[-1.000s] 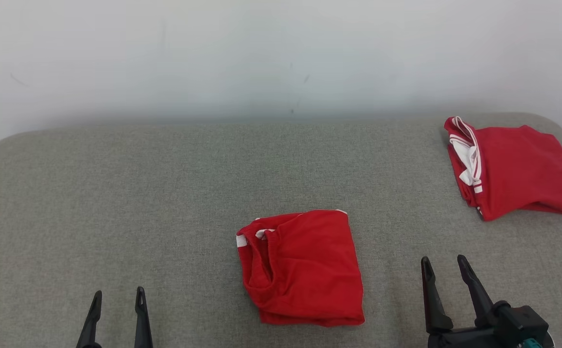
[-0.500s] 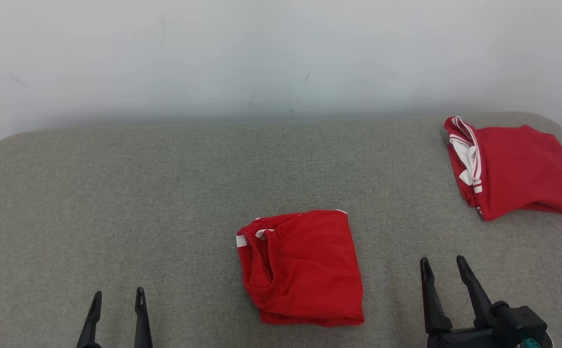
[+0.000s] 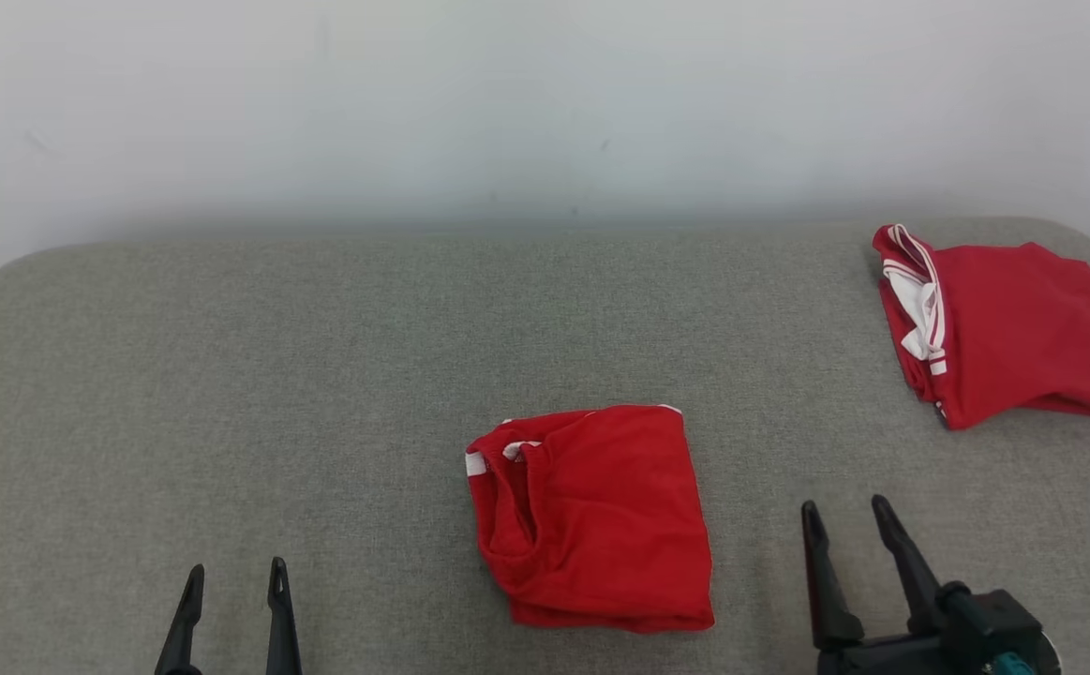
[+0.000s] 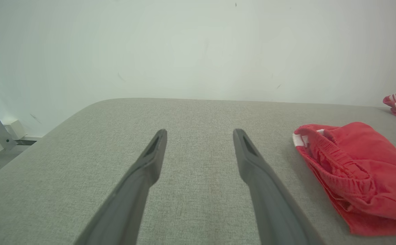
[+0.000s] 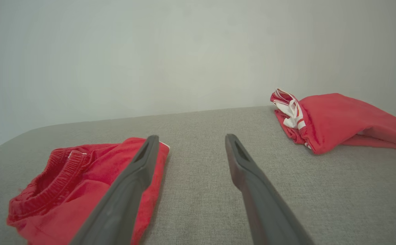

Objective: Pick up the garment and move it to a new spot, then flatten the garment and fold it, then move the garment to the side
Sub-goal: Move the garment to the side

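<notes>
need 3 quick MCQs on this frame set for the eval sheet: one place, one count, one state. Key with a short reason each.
1. In the head view, where does the second garment lie relative to the centre garment?
A) farther back, to the robot's right
B) farther back, to the robot's left
C) on top of it

2. How many red garments lie on the grey surface?
A) one
B) two
C) three

3. What state is the left end effector in?
A) shut on the centre garment
B) open, holding nothing
C) shut on nothing

Key:
1 A, it sits near the surface's far right edge, apart from the centre one.
2 B, the head view shows two separate red bundles.
3 B, its fingers stand apart over bare fabric.
</notes>
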Tool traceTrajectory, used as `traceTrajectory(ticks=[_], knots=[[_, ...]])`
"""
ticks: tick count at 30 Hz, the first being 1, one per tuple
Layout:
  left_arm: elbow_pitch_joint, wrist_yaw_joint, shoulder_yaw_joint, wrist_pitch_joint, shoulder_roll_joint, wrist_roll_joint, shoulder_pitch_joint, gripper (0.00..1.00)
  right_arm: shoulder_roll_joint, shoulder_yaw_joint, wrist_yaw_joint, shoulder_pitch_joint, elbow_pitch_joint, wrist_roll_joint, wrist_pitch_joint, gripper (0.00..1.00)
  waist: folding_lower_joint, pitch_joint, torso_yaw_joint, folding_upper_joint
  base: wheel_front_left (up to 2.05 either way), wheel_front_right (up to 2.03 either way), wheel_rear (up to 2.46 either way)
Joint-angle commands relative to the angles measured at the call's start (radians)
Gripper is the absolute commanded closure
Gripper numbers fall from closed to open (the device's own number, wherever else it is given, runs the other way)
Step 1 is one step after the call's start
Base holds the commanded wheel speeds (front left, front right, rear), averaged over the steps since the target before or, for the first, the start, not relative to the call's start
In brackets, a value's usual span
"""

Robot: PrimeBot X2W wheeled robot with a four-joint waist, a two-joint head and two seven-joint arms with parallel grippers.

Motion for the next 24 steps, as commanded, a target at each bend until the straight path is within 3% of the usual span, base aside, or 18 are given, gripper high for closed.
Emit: traceTrajectory(ticks=[1,7,24], knots=[[0.003,-0.004,-0.002,-0.002,-0.001,-0.002,-0.001,0.0,0.003,0.011,-0.002,-0.012,0.01,-0.015,0.0,0.0,0.0,0.002,0.005,0.0,0.0,0.0,0.0],[0.01,-0.004,-0.013,-0.002,-0.001,-0.007,-0.022,0.0,-0.006,0.033,-0.002,-0.079,0.114,-0.03,0.0,0.0,0.0,0.018,0.032,0.0,0.0,0.0,0.0],[0.028,0.005,-0.058,-0.002,-0.001,-0.035,-0.088,0.0,-0.022,0.133,-0.002,-0.413,0.63,0.031,0.089,0.0,0.0,0.099,0.123,0.0,0.0,0.0,0.0]])
